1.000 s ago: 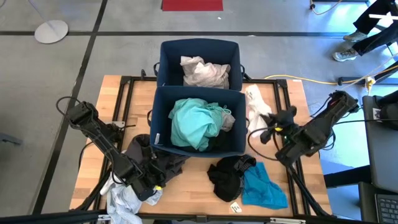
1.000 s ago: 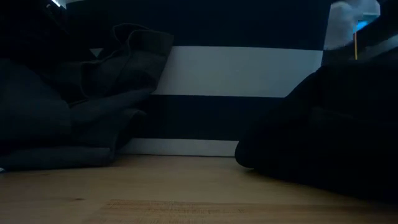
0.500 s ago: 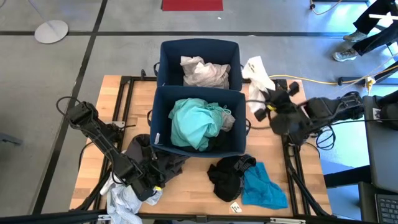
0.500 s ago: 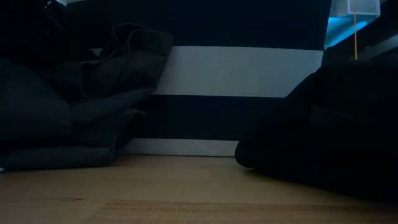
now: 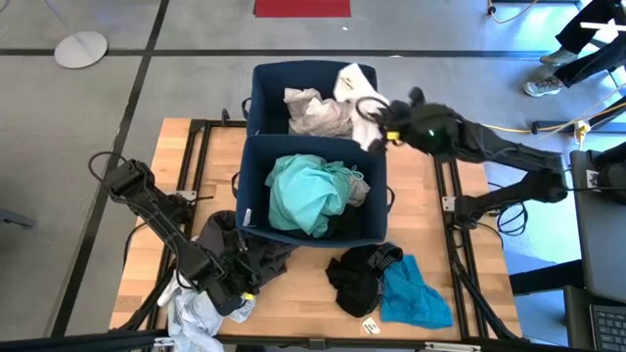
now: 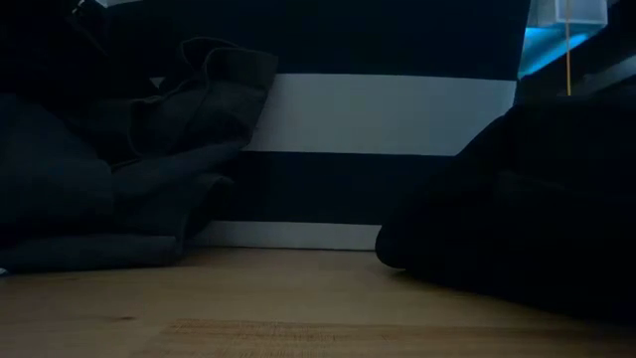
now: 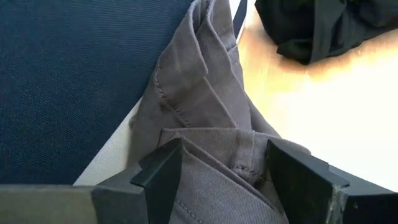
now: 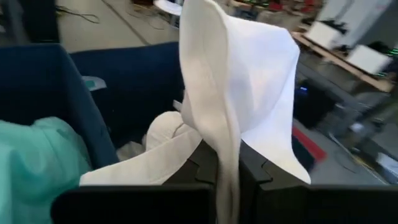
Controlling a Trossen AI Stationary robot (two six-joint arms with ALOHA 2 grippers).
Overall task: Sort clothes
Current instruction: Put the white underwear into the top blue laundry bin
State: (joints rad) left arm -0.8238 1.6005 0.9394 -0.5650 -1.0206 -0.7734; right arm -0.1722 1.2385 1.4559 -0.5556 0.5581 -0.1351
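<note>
Right gripper (image 5: 377,115), jaws pinching the white garment (image 5: 354,88), has swung from table's right over the far bin (image 5: 256,88), drop looks imminent.

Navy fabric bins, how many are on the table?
2: the far navy fabric bin, where the right gripper holds a white cloth garment, and the near navy fabric bin holding a turquoise garment.
</note>
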